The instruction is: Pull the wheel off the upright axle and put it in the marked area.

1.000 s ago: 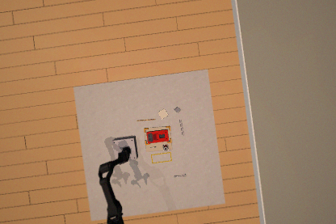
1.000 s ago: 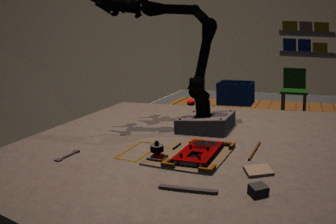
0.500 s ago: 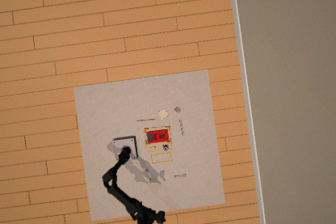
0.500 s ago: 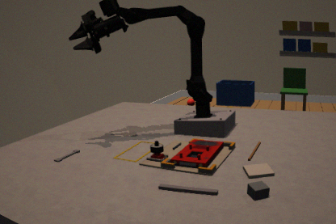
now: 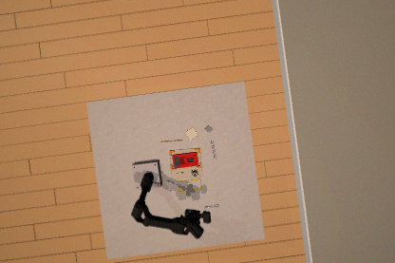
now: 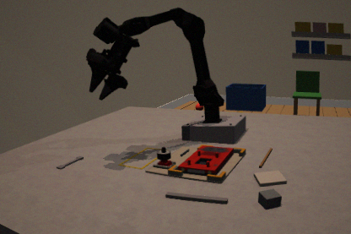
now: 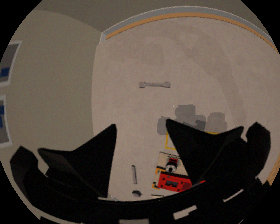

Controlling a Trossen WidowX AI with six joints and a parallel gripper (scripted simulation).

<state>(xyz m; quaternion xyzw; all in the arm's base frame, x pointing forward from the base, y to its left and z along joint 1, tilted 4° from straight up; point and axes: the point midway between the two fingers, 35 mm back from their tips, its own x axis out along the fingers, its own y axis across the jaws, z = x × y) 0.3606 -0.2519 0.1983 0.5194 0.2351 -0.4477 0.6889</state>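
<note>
The wheel [image 5: 195, 173] [image 6: 164, 155] [image 7: 171, 164], dark with a pale band, sits on the upright axle over a small red base at one end of the board. The axle's dark top shows above it in the exterior view. The marked area is a yellow outline [image 5: 201, 184] [image 6: 130, 166] [image 7: 167, 142] on the table beside that end of the board. My gripper [image 6: 96, 95] [image 7: 141, 125] is open and empty, high above the table and well off to the side of the wheel. In the wrist view the right finger hides part of the outline.
A red block [image 5: 185, 160] [image 6: 207, 159] lies on the pale board with orange corners. A wrench [image 6: 70, 162] [image 7: 154, 85] lies beyond the outline. A grey bar [image 6: 197, 198], a dark cube [image 6: 269, 198], a pale tile [image 6: 270, 177] and a thin brown stick [image 6: 266, 157] lie around the board.
</note>
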